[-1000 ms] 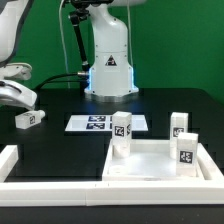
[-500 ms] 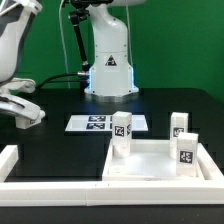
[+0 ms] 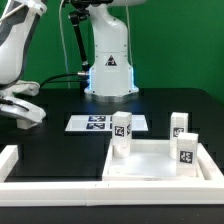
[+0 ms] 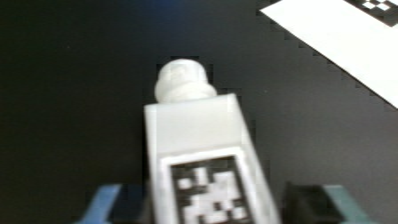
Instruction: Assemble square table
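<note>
A white table leg (image 4: 196, 140) with a black-and-white tag lies on the black table, its rounded screw end pointing away from the wrist. My gripper (image 4: 222, 205) straddles it, fingers (image 4: 116, 205) drawn in against its two long sides. In the exterior view the gripper (image 3: 22, 110) is low over the table at the exterior view's left and hides that leg. The square tabletop (image 3: 160, 162) lies recessed face up at the front right. Three tagged legs stand upright at its corners (image 3: 121, 132), (image 3: 179, 124), (image 3: 187, 148).
The marker board (image 3: 100, 123) lies flat behind the tabletop, and its corner shows in the wrist view (image 4: 347, 40). A low white border wall (image 3: 10, 165) runs along the front and left. The robot base (image 3: 108, 60) stands at the back.
The gripper came down over the loose leg at the left, which now hides behind it. The jaws have drawn in around the leg. The tabletop and its three legs have not moved.
</note>
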